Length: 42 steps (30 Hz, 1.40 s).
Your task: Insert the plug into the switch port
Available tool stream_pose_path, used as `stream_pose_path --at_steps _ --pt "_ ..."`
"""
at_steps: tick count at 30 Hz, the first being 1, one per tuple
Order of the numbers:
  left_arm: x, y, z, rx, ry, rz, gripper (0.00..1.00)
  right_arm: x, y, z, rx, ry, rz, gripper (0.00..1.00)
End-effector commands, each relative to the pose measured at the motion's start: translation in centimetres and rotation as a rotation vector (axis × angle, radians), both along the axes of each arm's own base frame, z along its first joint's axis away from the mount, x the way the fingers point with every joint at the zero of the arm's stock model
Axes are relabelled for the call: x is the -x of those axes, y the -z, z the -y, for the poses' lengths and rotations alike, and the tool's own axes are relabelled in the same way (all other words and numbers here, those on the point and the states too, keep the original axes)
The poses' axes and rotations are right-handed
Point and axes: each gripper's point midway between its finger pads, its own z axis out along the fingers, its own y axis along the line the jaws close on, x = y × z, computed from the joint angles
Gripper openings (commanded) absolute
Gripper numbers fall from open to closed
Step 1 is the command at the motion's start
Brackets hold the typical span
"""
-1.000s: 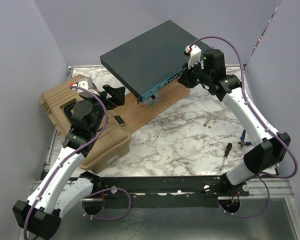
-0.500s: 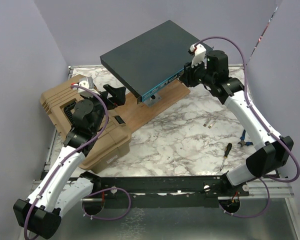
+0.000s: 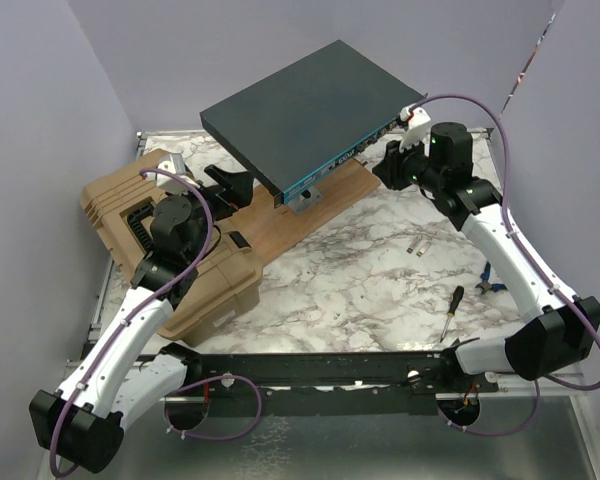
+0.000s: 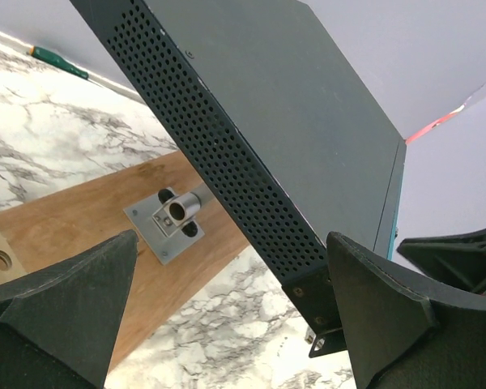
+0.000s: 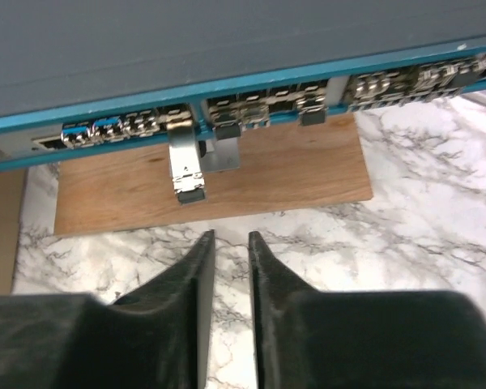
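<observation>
The plug (image 5: 186, 166), a small silver module, sits in the upper left-centre of the right wrist view. Its nose is in a port on the teal front face of the switch (image 5: 227, 49) and its body juts out over the wooden board (image 5: 292, 174). It looks only part-way in, though I cannot tell how deep. The right pincer (image 5: 229, 241) hangs at the lower middle of that frame, released and grasping nothing, its jaws a narrow slit apart. It is clear of the plug and a little to its right. The left pincer (image 4: 227, 324) is spread wide and empty near the switch's perforated side.

The step in hand seems to be seating the plug. The right pincer should shift toward frame-left until it lines up with the plug's long axis, then press straight along it. A skewed push could jam the plug in the port. The switch is raised above the worktop (image 5: 405, 211), so it may yield under pressure.
</observation>
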Motion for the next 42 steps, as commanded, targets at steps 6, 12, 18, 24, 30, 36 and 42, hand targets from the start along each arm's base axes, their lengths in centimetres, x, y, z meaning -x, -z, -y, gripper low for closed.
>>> stream_pose_path --at_steps 6,12,18,24,30,36,42 --pt "-0.4 -0.6 1.1 0.104 0.025 -0.031 0.99 -0.3 -0.1 -1.9 -0.069 -0.076 -0.006 0.08" --pt "-0.6 -0.4 1.4 0.115 0.031 -0.037 0.99 -0.7 -0.2 -2.8 -0.084 -0.121 -0.013 0.05" --pt "-1.1 -0.4 1.7 0.116 0.035 -0.039 0.99 -1.4 -0.7 -3.4 -0.093 -0.141 -0.007 0.05" --pt "-1.6 -0.4 2.0 0.118 0.043 -0.038 0.99 -2.2 -1.1 -4.2 -0.126 -0.147 -0.041 0.04" --pt "-2.1 -0.5 2.2 0.127 0.042 -0.033 0.99 -3.0 -1.2 -4.8 -0.147 -0.149 -0.087 0.04" --pt "-2.3 -0.4 2.5 0.143 0.047 -0.038 0.99 -3.7 -1.5 -5.2 -0.197 -0.112 -0.14 0.05" --pt "-2.6 -0.1 2.9 0.165 0.059 -0.049 0.99 -4.0 -0.7 -4.7 -0.222 -0.036 -0.196 0.05"
